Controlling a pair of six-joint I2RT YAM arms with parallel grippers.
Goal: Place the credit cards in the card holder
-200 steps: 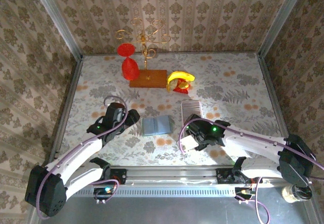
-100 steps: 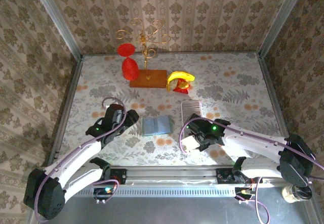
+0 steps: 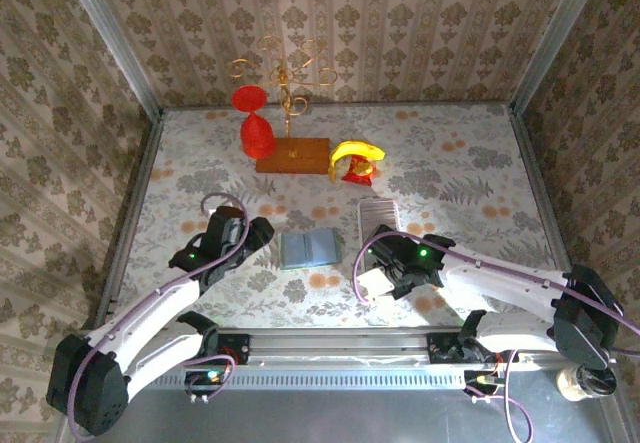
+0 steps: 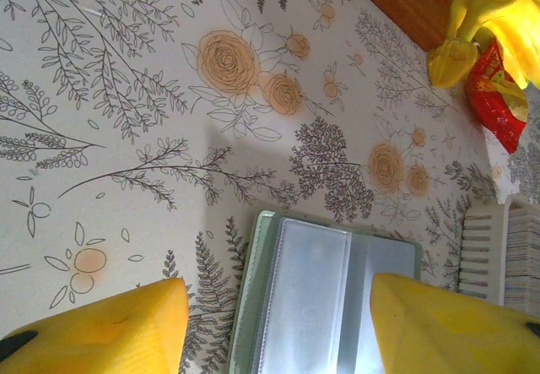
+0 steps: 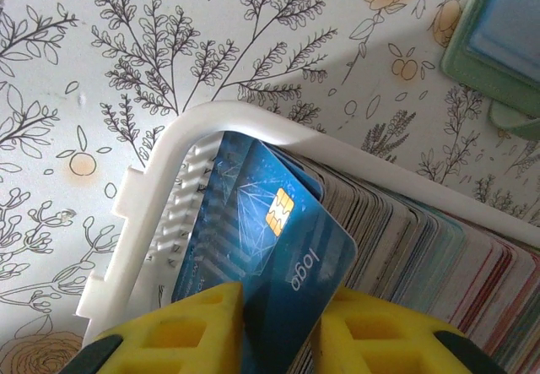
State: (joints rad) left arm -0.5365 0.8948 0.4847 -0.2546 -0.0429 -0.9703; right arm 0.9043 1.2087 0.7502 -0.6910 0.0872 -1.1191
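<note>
Blue credit card [image 5: 270,247]: chip side showing, tilted up out of the near end of a white tray [image 5: 160,180], lower centre of the right wrist view; between the two yellow fingers [image 5: 181,327] of the right tool [image 5: 278,323].
Stack of cards [image 5: 422,222]: stood on edge in the same tray, just right of the blue one, edges showing many colours.
Card holder [image 5: 498,45]: sage green, upper right corner of the right wrist view, near the tray but apart from it; in the top view it lay open and flat [image 3: 308,249] at the centre of the floral tabletop [image 3: 450,173], between the two arms; clear sleeves showed in the left wrist view [image 4: 329,298].
Left tool [image 4: 278,332]: fingers apart, nothing between them, hanging just left of the card holder.
Beyond, upper centre of the top view: wooden base [image 3: 292,153] with a gold wire stand; red goblet [image 3: 256,123]; yellow banana [image 3: 357,151] on a red packet [image 4: 498,95].
</note>
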